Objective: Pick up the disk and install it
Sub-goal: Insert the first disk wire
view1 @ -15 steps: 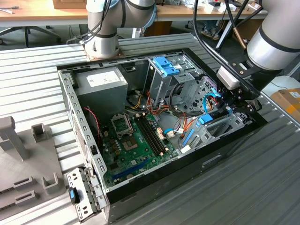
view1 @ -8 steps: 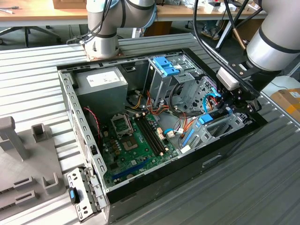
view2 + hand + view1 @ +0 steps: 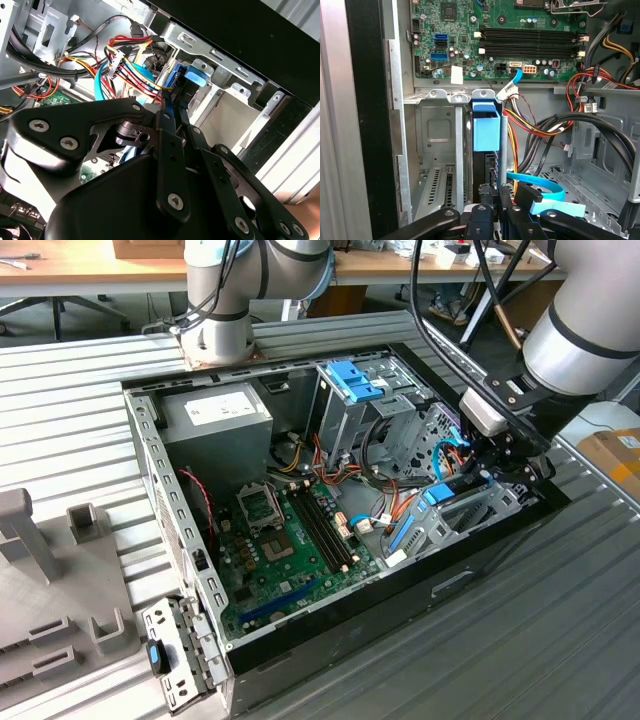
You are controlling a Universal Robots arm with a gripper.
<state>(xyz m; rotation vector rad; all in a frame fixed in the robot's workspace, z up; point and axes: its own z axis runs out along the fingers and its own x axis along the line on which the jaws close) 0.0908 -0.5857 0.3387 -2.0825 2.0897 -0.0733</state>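
Note:
The disk (image 3: 485,131) stands on edge in the silver drive bay (image 3: 438,131) at the case's front corner, its blue end tab toward the motherboard and its black body (image 3: 479,167) below the tab. In the second wrist view its blue rail and tab (image 3: 194,78) stick out past the fingertips. My gripper (image 3: 495,191) is shut on the disk's near end, its black fingers (image 3: 167,131) pressed close together around it. In the exterior view the gripper (image 3: 488,472) hangs low inside the case on the exterior view's right, just behind the blue tab (image 3: 440,494).
The open computer case (image 3: 160,470) lies on a slatted metal table. Red, yellow and blue cables (image 3: 540,125) run right beside the bay. A tall silver cage with a blue clip (image 3: 352,380) stands behind. The motherboard (image 3: 290,530) covers part of the floor. A grey fixture (image 3: 50,560) sits at the exterior view's left.

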